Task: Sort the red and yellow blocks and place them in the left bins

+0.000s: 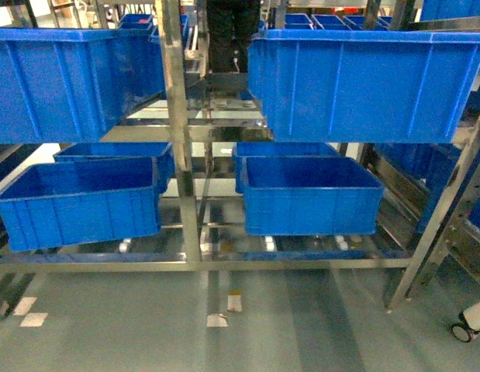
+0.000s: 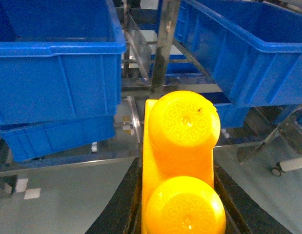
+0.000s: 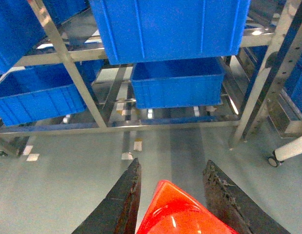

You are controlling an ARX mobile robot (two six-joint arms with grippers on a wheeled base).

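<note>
In the left wrist view a yellow block (image 2: 182, 146) with two round studs stands between the black fingers (image 2: 122, 200) of my left gripper (image 2: 176, 168), which is shut on it. It points at the rack, with a blue left bin (image 2: 53, 73) up to the left. In the right wrist view my right gripper (image 3: 172, 163) holds a red block (image 3: 177, 212) low between its jaws, above the floor in front of the rack. The head view shows the upper left bin (image 1: 61, 85) and the lower left bin (image 1: 77, 205). Neither gripper shows in the head view.
The steel rack (image 1: 177, 155) also carries an upper right bin (image 1: 364, 85) and a lower right bin (image 1: 309, 198), with more blue bins behind. A slanted steel leg (image 1: 437, 225) and a white caster (image 1: 463, 332) stand at the right. Tape marks (image 1: 216, 319) lie on the grey floor.
</note>
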